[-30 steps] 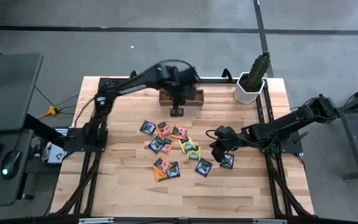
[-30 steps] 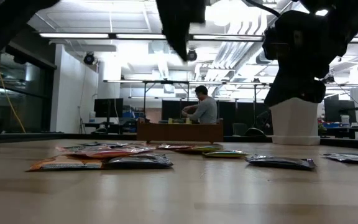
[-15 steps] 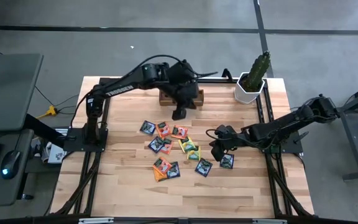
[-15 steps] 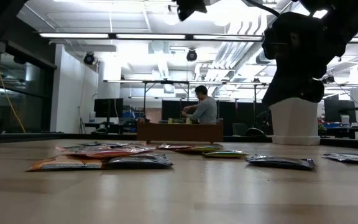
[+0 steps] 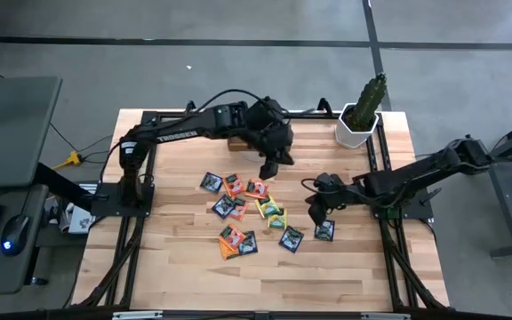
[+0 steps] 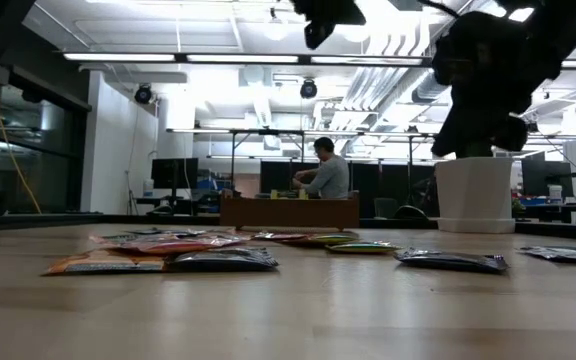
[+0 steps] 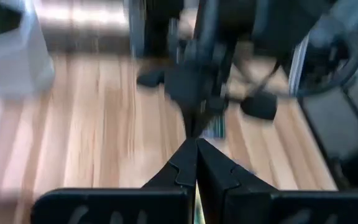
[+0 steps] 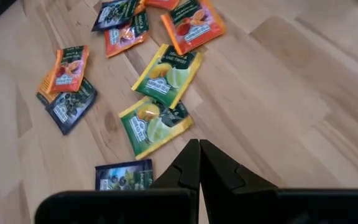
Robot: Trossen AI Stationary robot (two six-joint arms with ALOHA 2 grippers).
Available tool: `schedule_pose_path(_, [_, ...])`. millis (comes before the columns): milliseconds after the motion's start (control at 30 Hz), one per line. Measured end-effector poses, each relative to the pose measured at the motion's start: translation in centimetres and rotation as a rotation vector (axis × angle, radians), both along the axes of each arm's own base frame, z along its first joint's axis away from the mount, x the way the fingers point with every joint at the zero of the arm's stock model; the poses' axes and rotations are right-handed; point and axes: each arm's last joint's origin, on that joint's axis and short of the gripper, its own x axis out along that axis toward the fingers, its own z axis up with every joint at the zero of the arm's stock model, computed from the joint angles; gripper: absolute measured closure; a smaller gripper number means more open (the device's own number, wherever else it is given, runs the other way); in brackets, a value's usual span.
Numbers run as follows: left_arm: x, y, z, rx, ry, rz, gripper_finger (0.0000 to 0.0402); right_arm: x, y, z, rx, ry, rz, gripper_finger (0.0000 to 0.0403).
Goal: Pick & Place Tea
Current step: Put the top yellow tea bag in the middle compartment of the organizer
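Several small foil tea sachets (image 5: 249,212), orange, yellow-green and dark blue, lie flat and scattered on the middle of the wooden table; they also show in the right wrist view (image 8: 166,78) and the low view (image 6: 223,258). My left gripper (image 5: 268,168) is shut and empty, in the air just right of the brown tray (image 6: 288,210) and above the far end of the sachets. My right gripper (image 5: 314,216) is shut and empty, above the table at the right side of the sachets, beside a dark blue one (image 8: 124,175).
A white pot with a cactus (image 5: 359,123) stands at the far right corner. The left arm covers most of the tray in the high view. Black frame rails (image 5: 376,169) run along the table's sides. Bare wood lies toward the near edge (image 5: 265,280). A person sits far behind (image 6: 326,175).
My left gripper has left the tray, risen and swung toward the table's right and near edge, toward my right gripper. My right gripper has shifted a little toward the right edge. The sachets have kept still.
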Motion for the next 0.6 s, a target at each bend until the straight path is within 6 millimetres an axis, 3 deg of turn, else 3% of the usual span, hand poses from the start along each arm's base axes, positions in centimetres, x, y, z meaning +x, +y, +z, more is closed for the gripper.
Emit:
schedule_pose_path(233, [-0.8, -0.3, -2.3, -0.112, -0.248, 0.005, 0.0401, -2.7, -0.8, 2.1, -0.029, -0.027, -0.033, 0.0403])
schedule_pose_path(467, [-5.4, -1.3, -7.5, -0.2, -0.297, 0.149, 0.0401, -3.5, -1.0, 3.4, -0.045, -0.107, -0.019, 0.0403])
schedule_pose_path(600, [-8.4, -3.0, -12.0, -0.247, -0.256, 0.249, 0.0401, -2.6, -0.9, 3.3, -0.032, -0.128, 0.03, 0.0403])
